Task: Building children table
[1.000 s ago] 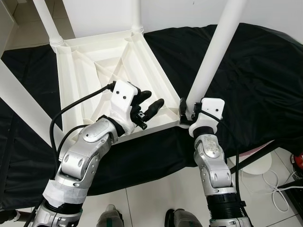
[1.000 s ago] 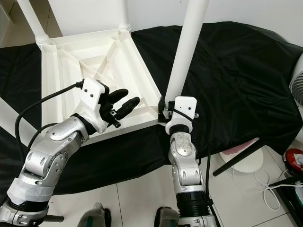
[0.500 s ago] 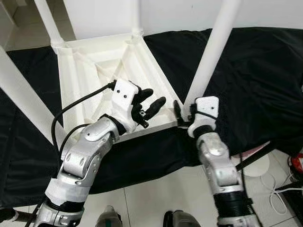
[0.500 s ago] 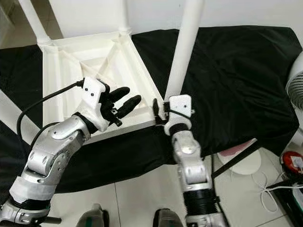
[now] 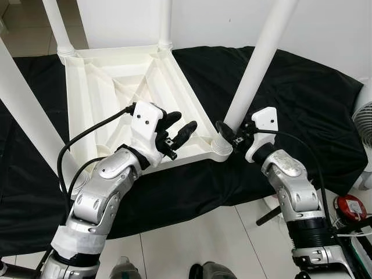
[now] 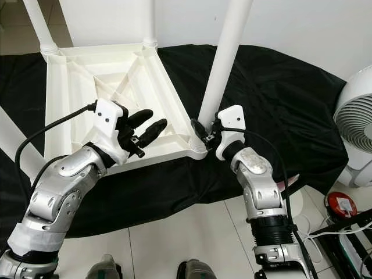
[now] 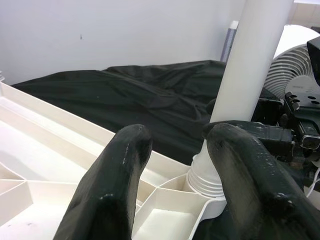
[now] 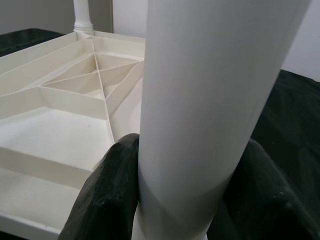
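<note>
A white children's table lies upside down on a black cloth, its underside ribs facing up. White legs rise from its corners. My right gripper is shut on the near-right leg just above its threaded socket. In the right wrist view a black finger presses each side of that leg. My left gripper hovers open over the table's front rim, left of that corner, with nothing between its fingers.
Three more legs stand up: far left, far middle and near left. A white fan stands at the right. A red round object and cables lie on the tiled floor beside it.
My right forearm has swung out to the right while its gripper stays on the base of the leg. The left gripper has barely moved. The camera has shifted a little.
</note>
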Robot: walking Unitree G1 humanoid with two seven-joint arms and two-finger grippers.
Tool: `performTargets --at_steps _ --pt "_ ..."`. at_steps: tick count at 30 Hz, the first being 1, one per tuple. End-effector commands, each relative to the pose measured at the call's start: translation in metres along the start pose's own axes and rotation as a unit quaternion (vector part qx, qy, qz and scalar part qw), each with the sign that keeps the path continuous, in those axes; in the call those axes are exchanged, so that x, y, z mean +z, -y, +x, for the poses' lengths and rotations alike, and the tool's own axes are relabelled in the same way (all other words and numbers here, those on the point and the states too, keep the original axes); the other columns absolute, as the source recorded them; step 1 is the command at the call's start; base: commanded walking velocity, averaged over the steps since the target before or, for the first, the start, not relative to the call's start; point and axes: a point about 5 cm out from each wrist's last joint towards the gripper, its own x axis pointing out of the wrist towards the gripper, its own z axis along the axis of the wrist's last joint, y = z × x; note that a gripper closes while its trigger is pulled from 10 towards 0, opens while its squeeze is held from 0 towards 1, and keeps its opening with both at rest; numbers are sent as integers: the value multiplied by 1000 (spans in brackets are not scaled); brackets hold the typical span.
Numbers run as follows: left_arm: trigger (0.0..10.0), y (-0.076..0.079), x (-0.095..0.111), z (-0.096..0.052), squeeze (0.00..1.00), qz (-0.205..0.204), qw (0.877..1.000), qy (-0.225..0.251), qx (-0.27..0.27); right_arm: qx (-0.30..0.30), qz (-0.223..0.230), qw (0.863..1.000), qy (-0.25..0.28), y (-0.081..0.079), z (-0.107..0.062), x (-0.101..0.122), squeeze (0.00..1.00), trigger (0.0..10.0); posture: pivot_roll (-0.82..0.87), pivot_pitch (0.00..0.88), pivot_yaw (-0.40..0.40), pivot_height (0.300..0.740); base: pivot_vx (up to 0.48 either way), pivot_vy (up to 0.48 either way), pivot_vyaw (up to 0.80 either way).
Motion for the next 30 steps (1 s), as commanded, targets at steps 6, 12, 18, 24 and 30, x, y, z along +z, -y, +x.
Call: performTargets --at_steps 6,12,18,24,30 --pt "10000 2 -2 -5 0 7 1000 -4 -18 0 27 999 -32 -10 2 -15 0 0 104 25 -95 740 0 0 0" --pt "10000 -1 -3 -5 0 11 1000 -8 -19 -68 59 996 -28 -19 11 -14 0 0 99 19 -89 740 0 0 0" --pt "10000 -6 -3 -3 0 18 1000 -9 -16 -198 103 974 -29 -35 25 -7 0 0 103 0 -78 740 0 0 0" --pt "10000 -6 -1 -3 0 17 1000 -5 -12 -209 124 970 -15 -48 37 1 0 0 116 0 -73 740 0 0 0" --pt "10000 -5 -2 -4 0 17 1000 -6 -13 -195 122 973 -7 -50 39 3 0 0 120 0 -72 740 0 0 0"
